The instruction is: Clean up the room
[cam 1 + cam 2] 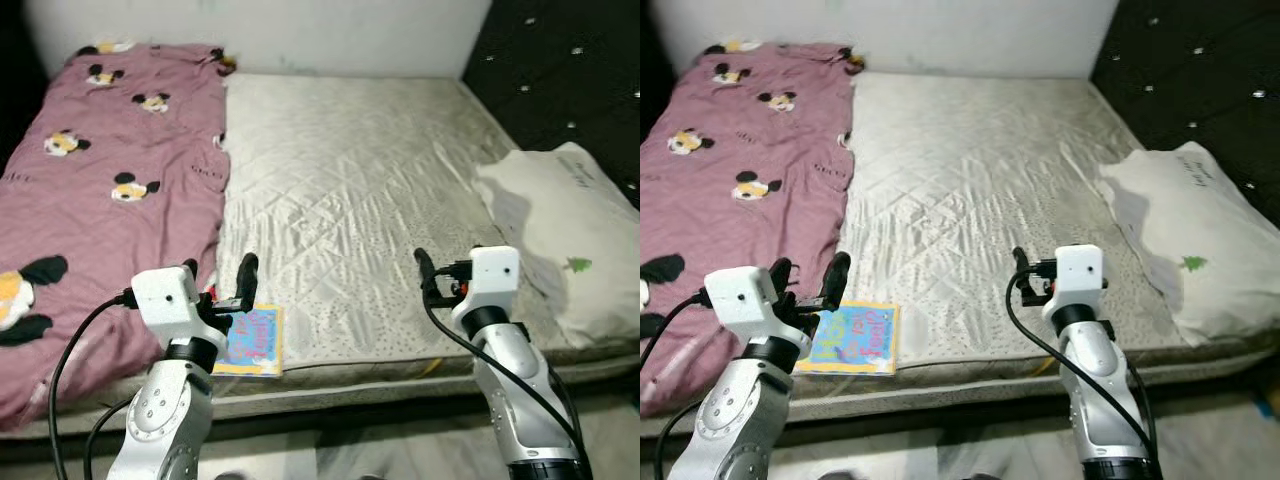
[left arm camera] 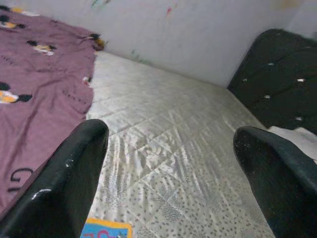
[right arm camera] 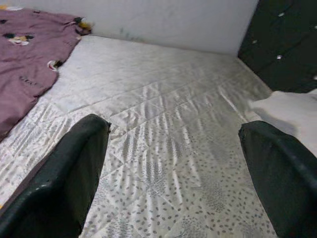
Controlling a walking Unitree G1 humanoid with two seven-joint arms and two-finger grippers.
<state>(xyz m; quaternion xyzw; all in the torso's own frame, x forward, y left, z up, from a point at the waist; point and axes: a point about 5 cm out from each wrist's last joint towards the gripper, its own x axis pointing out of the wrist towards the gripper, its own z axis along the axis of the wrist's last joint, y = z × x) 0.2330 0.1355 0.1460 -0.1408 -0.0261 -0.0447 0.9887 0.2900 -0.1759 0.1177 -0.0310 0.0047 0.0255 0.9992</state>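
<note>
Quilted bed [image 1: 350, 180] fills the frame; at lower left a thin, light, stiff-covered book [image 1: 250, 340] lies flat beside the spread-fingered left gripper [image 1: 218, 280], best pinched by an edge; right gripper [image 3: 173, 168] likewise open.

A colourful children's book [image 1: 250, 340] lies flat at the mattress's near edge, at about 7 o'clock, its corner just beside a pink cartoon-mouse blanket [image 1: 100, 180] spread rumpled from 8 to 11 o'clock; a white pillow [image 1: 560, 230] rests at 3 o'clock
</note>
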